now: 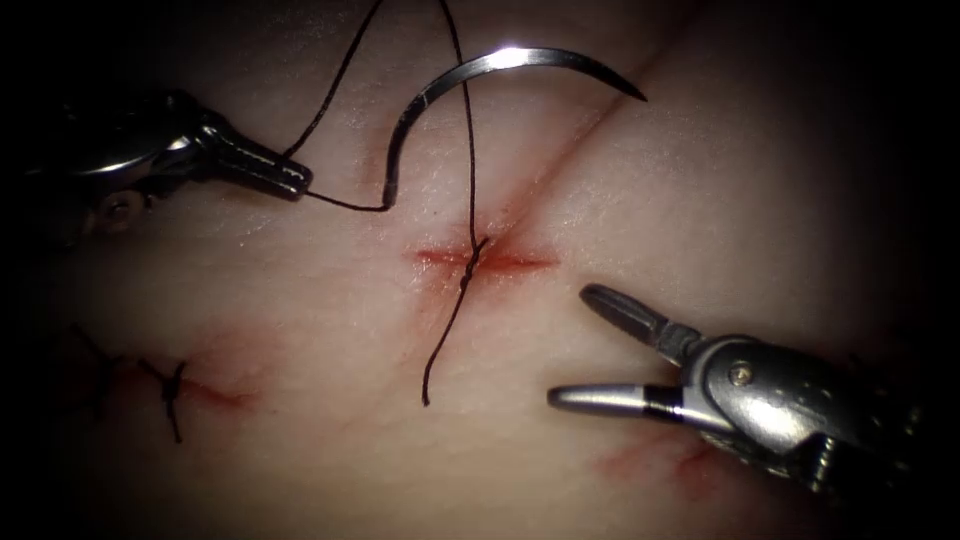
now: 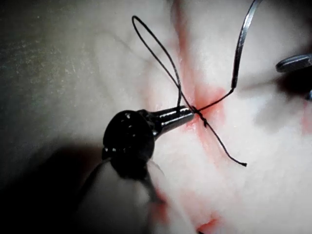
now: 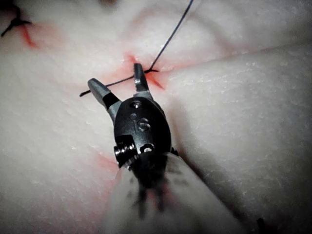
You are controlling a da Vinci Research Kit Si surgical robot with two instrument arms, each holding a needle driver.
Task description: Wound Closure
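Your left arm's dark metal needle driver (image 1: 290, 180) is coming in from the left w/ jaws pressed together, pinching the thin black suture thread (image 1: 468, 150) a short way from the needle's tail. In the left wrist view the same tool (image 2: 187, 114) is sitting w/ its tip right at the knot, thread looping up beyond it.

Your right arm's silver needle driver (image 1: 590, 345) is lying on the right side of the cut w/ jaws spread wide, holding nothing. The right wrist view is showing those jaws (image 3: 119, 80) gaping just short of the red patch, thread running past them.

The curved steel needle (image 1: 480, 75) is lying free on the pale pork tissue (image 1: 760, 180), not in it, neither tool gripping it. It's arching across the upper part of the cut, point to the right, tail end down on the left side where the thread is joining it.

A knot (image 1: 470, 265) is sitting on the cut amid a streak of red fluid (image 1: 505, 262). One strand is rising from it out of the top of the endoscope view; a short loose tail (image 1: 440, 350) is trailing down-left.

An older tied stitch w/ cut black ends (image 1: 170, 385) is sitting lower left, well apart, w/ a faint red smear beside it.
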